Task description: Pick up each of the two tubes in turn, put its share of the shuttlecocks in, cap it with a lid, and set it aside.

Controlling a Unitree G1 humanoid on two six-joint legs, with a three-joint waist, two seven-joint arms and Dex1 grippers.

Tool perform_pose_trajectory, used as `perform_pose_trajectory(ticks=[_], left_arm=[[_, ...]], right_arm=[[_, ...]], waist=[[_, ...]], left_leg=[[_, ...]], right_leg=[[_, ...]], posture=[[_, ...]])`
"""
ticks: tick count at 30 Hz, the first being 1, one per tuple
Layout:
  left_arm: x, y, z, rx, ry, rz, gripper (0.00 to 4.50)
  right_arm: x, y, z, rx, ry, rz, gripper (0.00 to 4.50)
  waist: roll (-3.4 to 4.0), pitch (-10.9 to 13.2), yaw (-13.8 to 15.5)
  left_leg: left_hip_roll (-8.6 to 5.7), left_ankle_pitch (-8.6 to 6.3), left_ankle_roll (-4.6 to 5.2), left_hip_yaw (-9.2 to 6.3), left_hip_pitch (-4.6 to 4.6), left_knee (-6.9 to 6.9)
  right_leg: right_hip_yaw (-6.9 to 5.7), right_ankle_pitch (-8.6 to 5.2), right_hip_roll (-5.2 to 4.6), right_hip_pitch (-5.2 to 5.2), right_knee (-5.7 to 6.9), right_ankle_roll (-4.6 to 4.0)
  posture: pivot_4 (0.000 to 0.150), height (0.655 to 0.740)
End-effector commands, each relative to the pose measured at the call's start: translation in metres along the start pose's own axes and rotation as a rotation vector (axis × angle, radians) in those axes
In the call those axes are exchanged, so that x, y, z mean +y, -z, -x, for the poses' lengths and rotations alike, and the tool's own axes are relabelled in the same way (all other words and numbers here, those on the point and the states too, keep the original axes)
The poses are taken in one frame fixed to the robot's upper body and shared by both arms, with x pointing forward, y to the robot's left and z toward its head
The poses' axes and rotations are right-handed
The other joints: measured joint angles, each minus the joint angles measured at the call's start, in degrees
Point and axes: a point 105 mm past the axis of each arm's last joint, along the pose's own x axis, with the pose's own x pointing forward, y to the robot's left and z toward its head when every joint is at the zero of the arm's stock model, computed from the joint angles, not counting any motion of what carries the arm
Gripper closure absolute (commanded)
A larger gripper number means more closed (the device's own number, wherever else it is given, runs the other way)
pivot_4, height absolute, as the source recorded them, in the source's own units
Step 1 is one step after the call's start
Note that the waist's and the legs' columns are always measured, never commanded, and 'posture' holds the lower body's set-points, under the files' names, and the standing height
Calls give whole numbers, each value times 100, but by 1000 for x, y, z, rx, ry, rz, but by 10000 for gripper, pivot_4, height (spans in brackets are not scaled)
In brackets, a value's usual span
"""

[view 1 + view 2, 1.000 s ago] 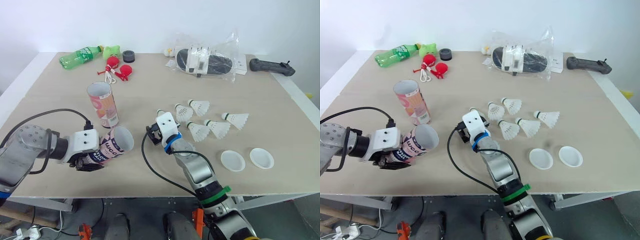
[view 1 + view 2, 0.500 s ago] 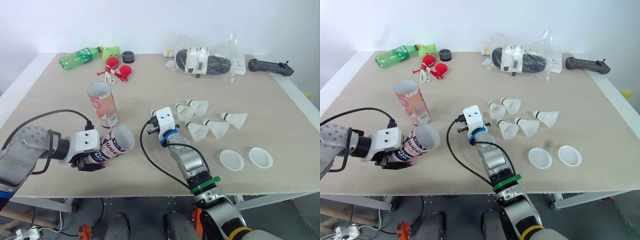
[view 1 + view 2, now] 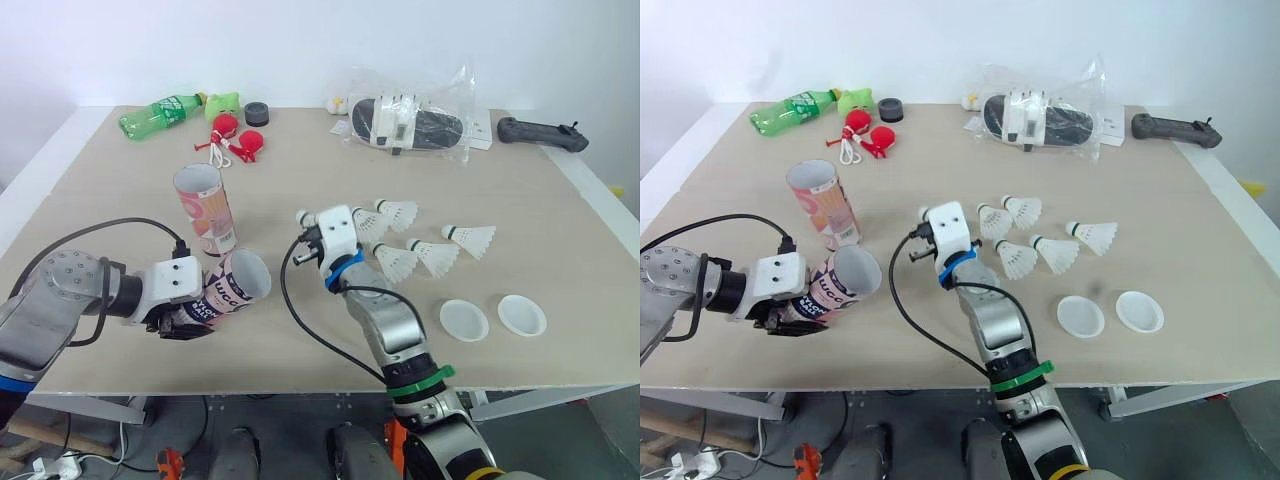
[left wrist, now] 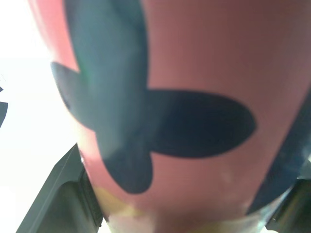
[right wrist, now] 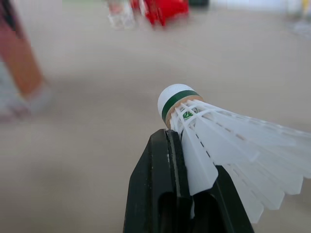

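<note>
2 tubes (image 3: 205, 208), 2 lids (image 3: 464, 320), 6 shuttlecocks (image 3: 438, 257); L gripper (image 3: 178, 322) clamps tube (image 3: 237, 284), R gripper (image 5: 190, 155) shuttlecock (image 5: 228, 141).

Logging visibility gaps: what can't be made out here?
- Held tube inside: too small in the head views to tell contents.
- Standing tube inside: hidden by its own wall, head views.
- Right gripper: behind its white wrist housing in the head views.
- Shuttlecock skirt: cut off by the right wrist view's edge.
- Bag contents: blurred by crumpled plastic.
</note>
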Motion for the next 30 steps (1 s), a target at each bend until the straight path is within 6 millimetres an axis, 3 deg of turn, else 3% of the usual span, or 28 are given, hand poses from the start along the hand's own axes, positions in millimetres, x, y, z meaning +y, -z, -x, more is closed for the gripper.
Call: perform_pose_trajectory(ticks=[1,6,12,17,25,30], left_arm=[[0,-3,-2,-7,10,-18,13518],[0,-4,-7,-15,23,-17,13518],[1,-1,-11,-14,27,-13,13518],[2,-2,-15,-19,29,-14,13518],[2,-5,-16,-23,31,-17,13518],[2,-5,-15,-22,28,-15,13518]], right_arm=[[9,-47,26,-109,-133,0,44770],[27,-74,71,-133,-437,111,44770],[25,-69,100,-24,-679,343,44770],[23,-62,103,60,-790,447,44770],[53,-59,94,48,-914,487,44770],[53,-57,88,47,-901,478,44770]], waist=[[0,0,8],[4,1,59],[17,5,68],[24,5,65],[26,4,74],[26,4,76]], left_leg=[[0,0,0,0,2,0],[-1,0,0,0,3,4],[-2,6,10,0,8,13],[-2,10,16,3,13,20],[-5,11,17,2,11,31],[-6,11,17,2,9,34]], right_leg=[[-1,0,0,1,0,0],[-1,-1,-2,7,0,1],[-1,2,-4,17,1,2],[2,2,-2,20,1,-3],[3,3,-3,26,1,-3],[3,3,-6,27,1,-3]], posture=[[1500,7400],[1500,7400],[1500,7400],[1500,7400],[1500,7400],[1500,7400]])
